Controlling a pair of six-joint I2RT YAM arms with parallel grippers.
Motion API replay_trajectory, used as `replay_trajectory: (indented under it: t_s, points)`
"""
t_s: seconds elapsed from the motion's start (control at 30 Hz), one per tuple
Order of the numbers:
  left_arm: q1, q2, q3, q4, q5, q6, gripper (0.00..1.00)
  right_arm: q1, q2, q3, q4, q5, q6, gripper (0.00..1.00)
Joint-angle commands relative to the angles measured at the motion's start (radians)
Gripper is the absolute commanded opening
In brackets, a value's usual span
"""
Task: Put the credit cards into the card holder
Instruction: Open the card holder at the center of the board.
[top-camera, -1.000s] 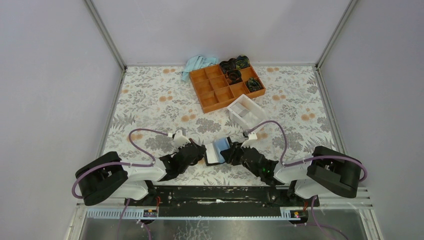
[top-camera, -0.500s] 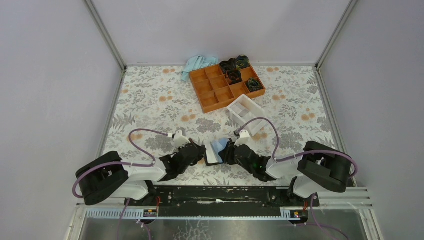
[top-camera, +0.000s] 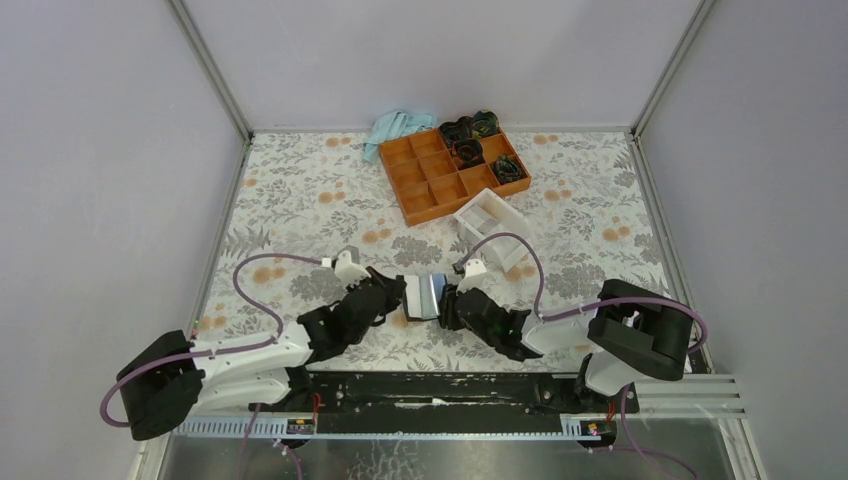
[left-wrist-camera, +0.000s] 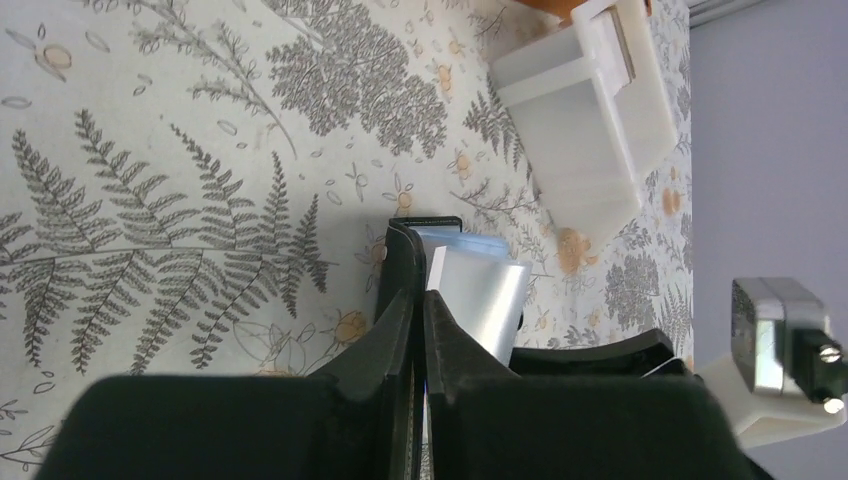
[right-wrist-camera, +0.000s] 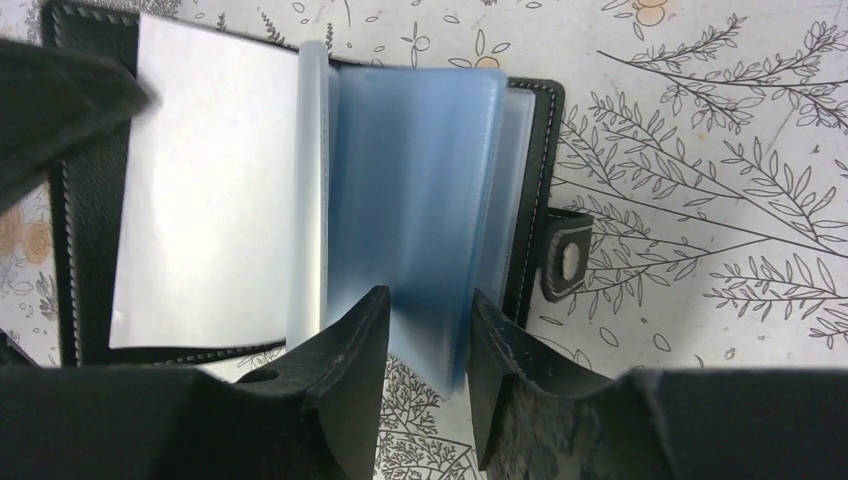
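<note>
One card holder (right-wrist-camera: 535, 190), L gripper (left-wrist-camera: 418, 302) nips cover (left-wrist-camera: 398, 255), R gripper (right-wrist-camera: 428, 300) pinches sleeves (right-wrist-camera: 415, 180)

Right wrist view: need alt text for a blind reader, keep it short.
An open black card holder lies on a floral tablecloth, its blue sleeves fanned up and held between the fingers of the right gripper. A pale page lies flat on its left side, and the snap tab sticks out on the right.

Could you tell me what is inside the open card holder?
The card holder holds a pale page and light-blue plastic sleeves. No yellow card shows; stacked sleeves hide what lies between them.
</note>
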Motion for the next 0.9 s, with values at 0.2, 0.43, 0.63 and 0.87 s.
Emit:
replay_trajectory:
  t_s: [0.2,0.43,0.63,0.87]
  points:
    - [0.002,0.132,0.034,-0.002,0.007,0.016,0.03,0.046,-0.024,0.080,-0.074,0.125,-0.077,0.41]
    - [0.003,0.210,0.014,0.031,0.018,0.003,0.02,0.046,-0.040,0.117,-0.116,0.164,-0.111,0.44]
    - [0.002,0.209,0.010,0.025,0.012,0.008,0.02,0.045,-0.059,0.127,-0.154,0.215,-0.133,0.50]
    - [0.003,0.226,0.010,0.041,0.017,0.009,0.02,0.046,-0.071,0.156,-0.191,0.237,-0.177,0.53]
